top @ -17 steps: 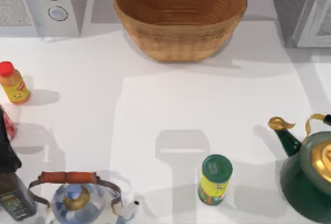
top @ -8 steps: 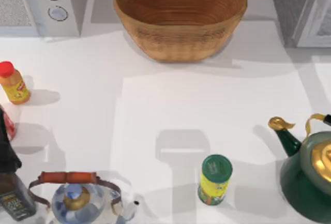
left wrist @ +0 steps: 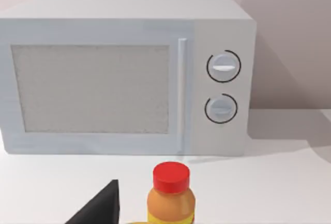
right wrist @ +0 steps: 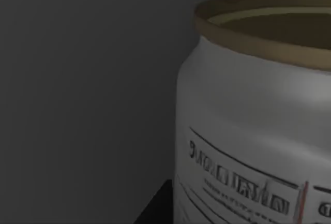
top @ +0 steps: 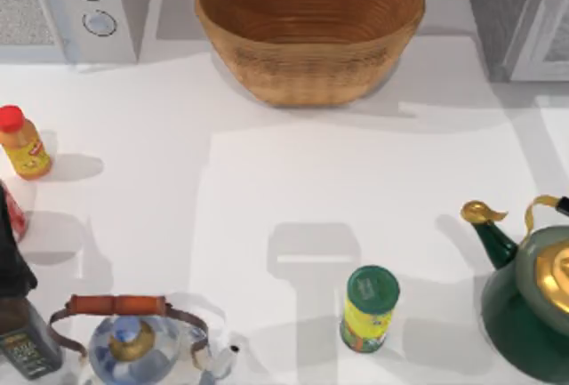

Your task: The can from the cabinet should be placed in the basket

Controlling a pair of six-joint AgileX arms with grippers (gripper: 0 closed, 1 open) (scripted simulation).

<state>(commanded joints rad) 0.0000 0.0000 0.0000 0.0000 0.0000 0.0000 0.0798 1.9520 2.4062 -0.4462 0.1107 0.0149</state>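
The grey speckled cabinet [top: 520, 16] with its pale door stands at the tabletop's far right; the wide tan wicker basket [top: 309, 25] stays empty; nothing has shifted since a second ago, so placement remains ahead; the small white gold-topped can [right wrist: 258, 125] looms close before the right wrist camera in a dim grey space, probably the cabinet's inside; I cannot tell either hand's state.

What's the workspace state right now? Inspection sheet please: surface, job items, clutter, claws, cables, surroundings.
Surface: white table, arm shadows across the middle.
Job's things: basket upright at the far centre, nothing seen in it; can close before the right wrist camera in a dark space, gold rim up; cabinet at the far right corner.
Clutter: orange bottle at the left; yellow-green canister near centre; green kettle at the right edge; glass kettle and dark bottle at near left.
Claws: dark tip of the left claw facing the microwave; right claw's state cannot be told.
Cables: nothing seen.
Surroundings: plain wall behind.
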